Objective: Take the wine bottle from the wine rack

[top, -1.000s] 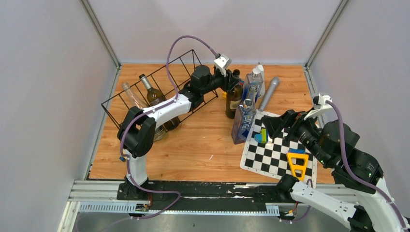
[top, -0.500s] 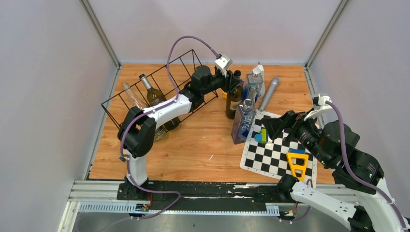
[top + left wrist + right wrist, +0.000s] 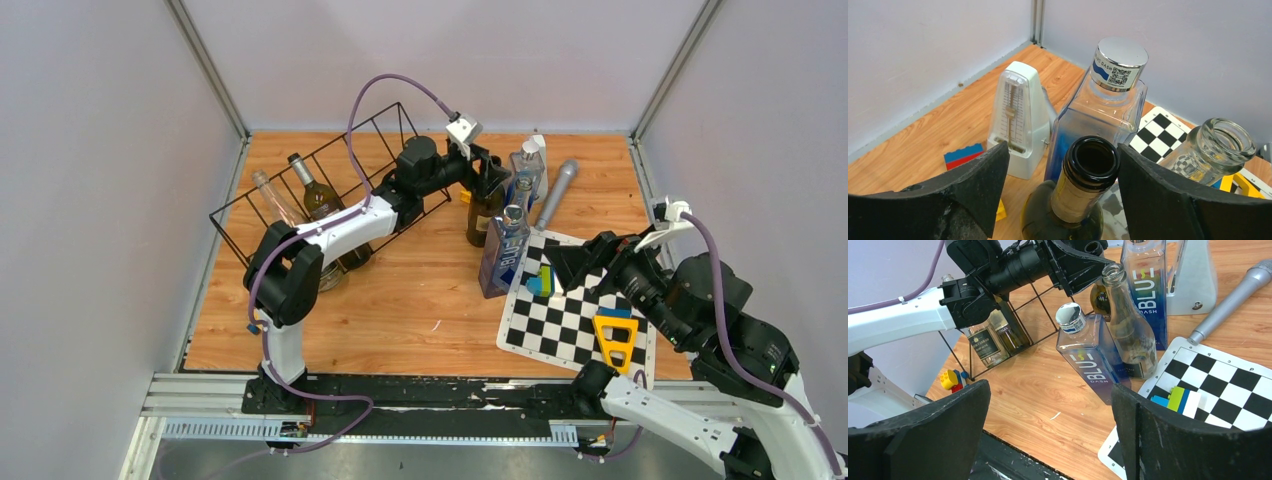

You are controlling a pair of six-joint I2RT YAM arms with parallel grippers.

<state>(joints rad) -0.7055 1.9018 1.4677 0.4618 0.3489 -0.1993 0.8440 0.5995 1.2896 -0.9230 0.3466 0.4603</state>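
Far centre on the table point(image 3: 420, 290), the wine bottle point(image 3: 484, 205) stands upright, right of the wine rack point(image 3: 300, 162) and clear of it. Left fingers point(image 3: 1158, 195) are held apart either side of its neck, not gripping. Right fingers point(image 3: 948, 430) are parted, empty. Release step is judged; next, a clean lift-away without tipping is called for.

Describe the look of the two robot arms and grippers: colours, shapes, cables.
The left arm and right arm both have white link shells and black joint housings. A purple cable runs along each to a small white wrist block. The left gripper and right gripper carry broad matte black fingers with curved inner edges.
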